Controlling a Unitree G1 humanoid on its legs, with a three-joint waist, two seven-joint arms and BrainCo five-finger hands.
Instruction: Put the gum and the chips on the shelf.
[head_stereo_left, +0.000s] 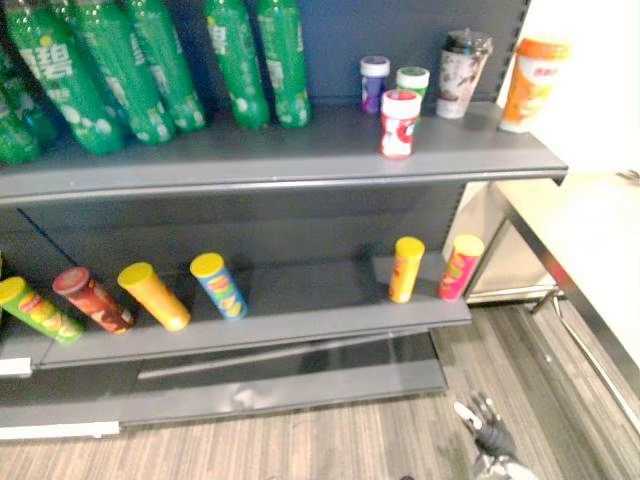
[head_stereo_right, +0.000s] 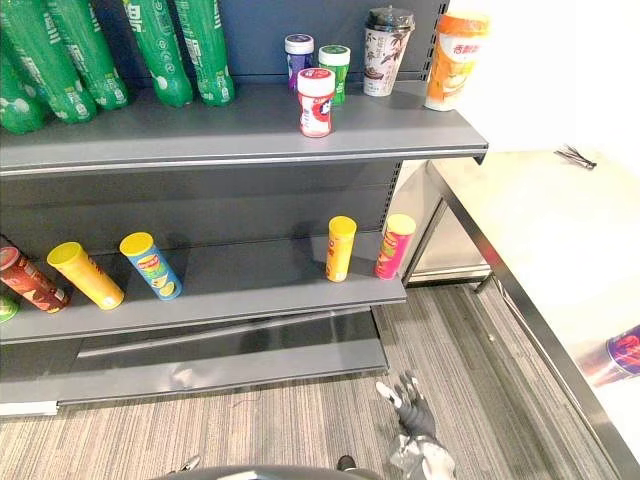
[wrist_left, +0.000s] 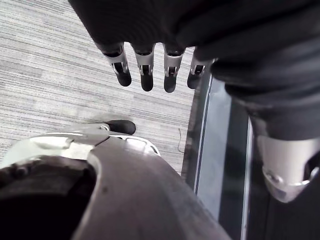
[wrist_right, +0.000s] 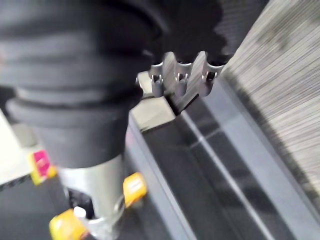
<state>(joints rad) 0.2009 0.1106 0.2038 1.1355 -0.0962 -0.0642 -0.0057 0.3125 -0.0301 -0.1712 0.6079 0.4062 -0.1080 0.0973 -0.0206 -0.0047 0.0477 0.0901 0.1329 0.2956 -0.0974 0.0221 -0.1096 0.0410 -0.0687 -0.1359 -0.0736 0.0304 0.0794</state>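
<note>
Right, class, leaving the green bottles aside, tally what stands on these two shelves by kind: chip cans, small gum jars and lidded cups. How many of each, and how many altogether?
Chip cans: 6
Gum jars: 3
Lidded cups: 2
Total: 11

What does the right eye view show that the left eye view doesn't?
Right eye view adds a purple container on the white table. Left eye view adds the whole green chip can at the far left of the lower shelf. Both share the green bottles, gum jars and cups on the upper shelf, the other chip cans below, and the right hand open above the floor.
</note>
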